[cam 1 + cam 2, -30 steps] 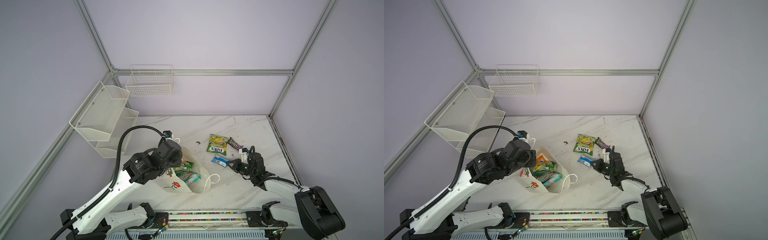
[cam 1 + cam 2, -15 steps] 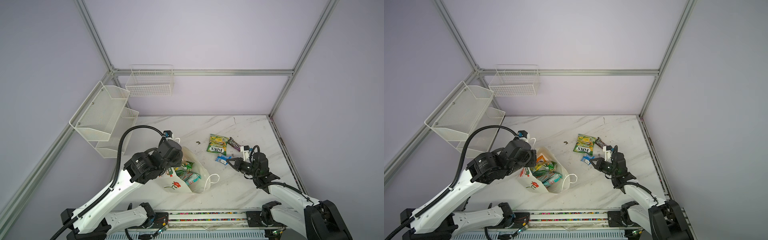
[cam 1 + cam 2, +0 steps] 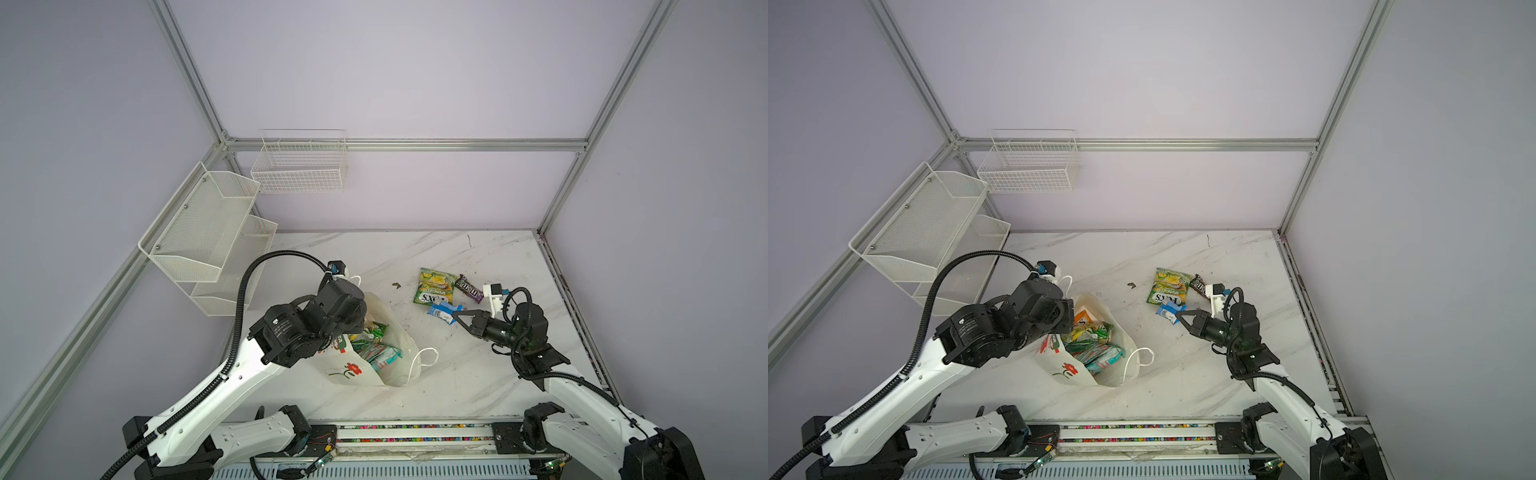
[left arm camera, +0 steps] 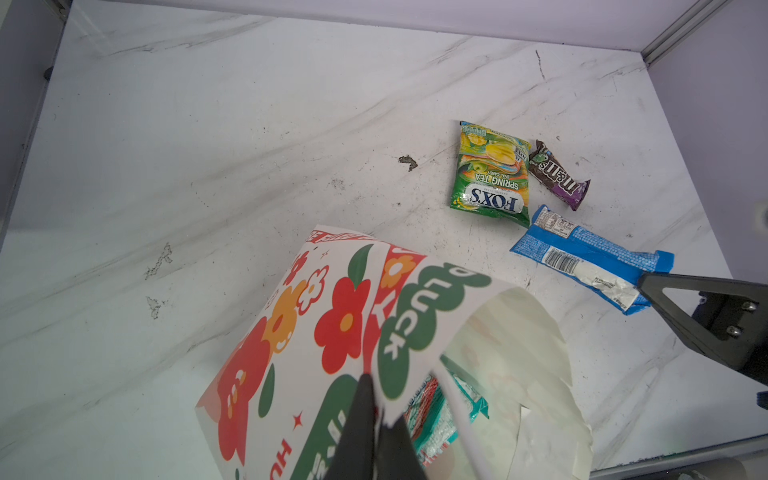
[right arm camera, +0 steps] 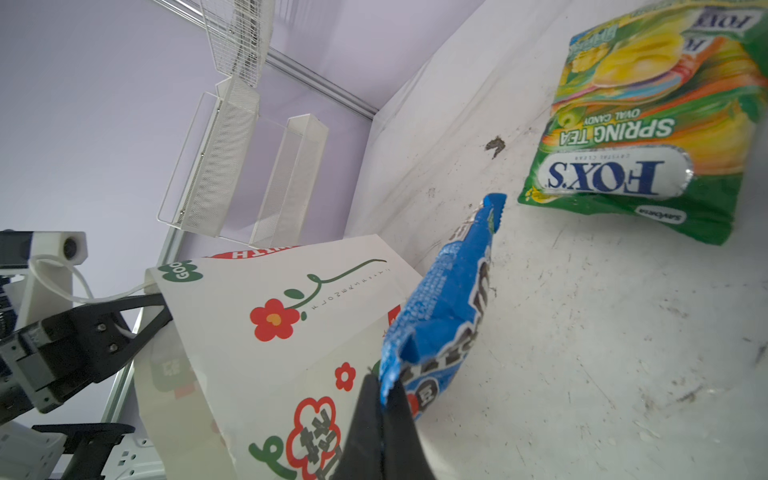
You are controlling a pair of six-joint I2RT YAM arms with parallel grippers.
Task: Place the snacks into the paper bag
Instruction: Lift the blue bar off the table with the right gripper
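Left gripper (image 4: 380, 409): clenched on the rim of the bag (image 4: 332, 324), right beside a white cord handle (image 4: 461, 428). I hold that edge up. The bag leans on the worktop (image 3: 457, 374) with its mouth open upward. In both top views the bag sits between my two grippers.

Inside the bag, just below my left gripper: green and teal packets (image 3: 1096, 349), with an orange one (image 3: 1084, 318) closest to the fingers.

Right gripper: pinched tight on one end seam of the blue wrapper (image 5: 444, 307). The wrapper stretches straight out ahead of my fingertips, away from the wrist. Its far end is well above the worktop.

Ahead of the right gripper, past the wrapper's far end: green packet (image 3: 432, 286), flat on the worktop, print up. Just beside it, on the side away from the bag: brown packet (image 3: 468, 288), also flat, touching or nearly touching the green one. Both lie outside the bag, well apart from my left gripper.
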